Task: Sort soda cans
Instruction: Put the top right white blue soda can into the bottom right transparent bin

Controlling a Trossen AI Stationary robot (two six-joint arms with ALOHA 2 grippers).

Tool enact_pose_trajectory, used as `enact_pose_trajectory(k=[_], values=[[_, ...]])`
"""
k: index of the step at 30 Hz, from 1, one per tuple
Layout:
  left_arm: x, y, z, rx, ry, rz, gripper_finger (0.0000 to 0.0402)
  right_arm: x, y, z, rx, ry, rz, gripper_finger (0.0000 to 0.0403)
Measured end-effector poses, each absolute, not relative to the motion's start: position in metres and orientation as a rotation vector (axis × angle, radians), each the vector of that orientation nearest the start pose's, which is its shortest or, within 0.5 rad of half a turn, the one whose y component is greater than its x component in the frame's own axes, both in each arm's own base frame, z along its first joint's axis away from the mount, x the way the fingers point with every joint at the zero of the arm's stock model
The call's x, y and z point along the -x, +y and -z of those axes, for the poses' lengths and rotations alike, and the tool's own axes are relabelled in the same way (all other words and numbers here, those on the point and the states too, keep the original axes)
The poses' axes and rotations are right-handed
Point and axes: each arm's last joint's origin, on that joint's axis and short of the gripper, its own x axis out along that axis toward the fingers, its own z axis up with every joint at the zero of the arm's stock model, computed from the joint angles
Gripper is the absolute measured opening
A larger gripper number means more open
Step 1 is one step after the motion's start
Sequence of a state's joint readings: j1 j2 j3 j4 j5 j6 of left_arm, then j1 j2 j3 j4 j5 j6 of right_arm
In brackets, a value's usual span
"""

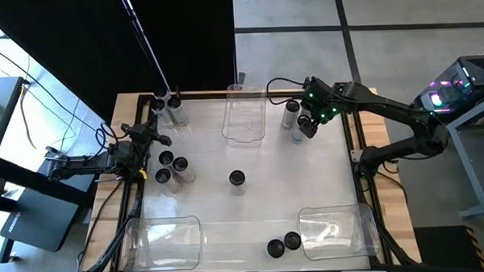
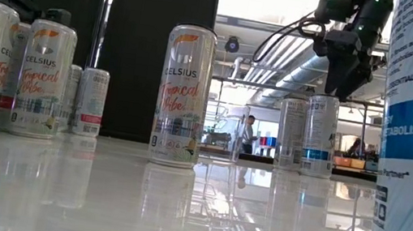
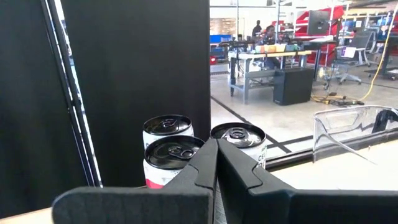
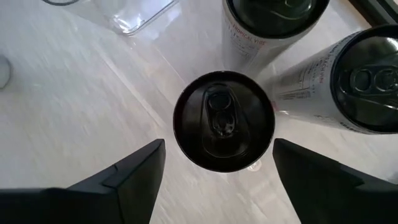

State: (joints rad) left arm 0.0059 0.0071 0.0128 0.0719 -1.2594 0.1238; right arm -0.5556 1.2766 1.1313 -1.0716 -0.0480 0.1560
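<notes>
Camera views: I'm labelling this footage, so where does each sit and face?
High: overhead, facing down on the white table and both arms.
Low: tabletop level, facing across silver-sided cans; the right claw hangs above.
Left wrist: behind the shut left claw, facing dark-topped cans.
Right wrist: above one dark-topped silver can, between open fingers; the high view shares it.

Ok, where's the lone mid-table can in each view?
High view: lone can at table centre.
Low view: standing just left of picture centre.
Left wrist view: not in it.
Right wrist view: not in it.
Shared landmark: right tool, open above the far-right cans.
</notes>
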Motion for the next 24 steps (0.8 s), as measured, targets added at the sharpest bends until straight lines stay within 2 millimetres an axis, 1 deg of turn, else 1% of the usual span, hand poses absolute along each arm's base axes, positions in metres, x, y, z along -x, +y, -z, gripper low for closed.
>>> enact_pose_trajectory(k=[2, 4, 7, 12, 20, 24], values=[[-0.077, 0.028, -0.173, -0.058, 0.012, -1.266, 0.0, -0.196, -0.12, -0.29, -0.503, 1.128, 0.538, 0.0309], [-0.077, 0.028, -0.173, -0.058, 0.012, -1.267, 0.0, -0.197, -0.12, -0.289, -0.542, 1.116, 0.521, 0.0322], [-0.077, 0.028, -0.173, -0.058, 0.011, -1.267, 0.0, -0.201, -0.121, -0.286, -0.574, 1.11, 0.523, 0.0331], [-0.077, 0.028, -0.173, -0.058, 0.011, -1.267, 0.0, -0.206, -0.125, -0.279, -0.52, 1.154, 0.594, 0.0332], [-0.077, 0.028, -0.173, -0.058, 0.011, -1.267, 0.0, -0.215, -0.132, -0.267, -0.479, 1.198, 0.605, 0.0332], [-0.077, 0.028, -0.173, -0.058, 0.011, -1.267, 0.0, -0.219, -0.134, -0.264, -0.477, 1.199, 0.609, 0.0321]])
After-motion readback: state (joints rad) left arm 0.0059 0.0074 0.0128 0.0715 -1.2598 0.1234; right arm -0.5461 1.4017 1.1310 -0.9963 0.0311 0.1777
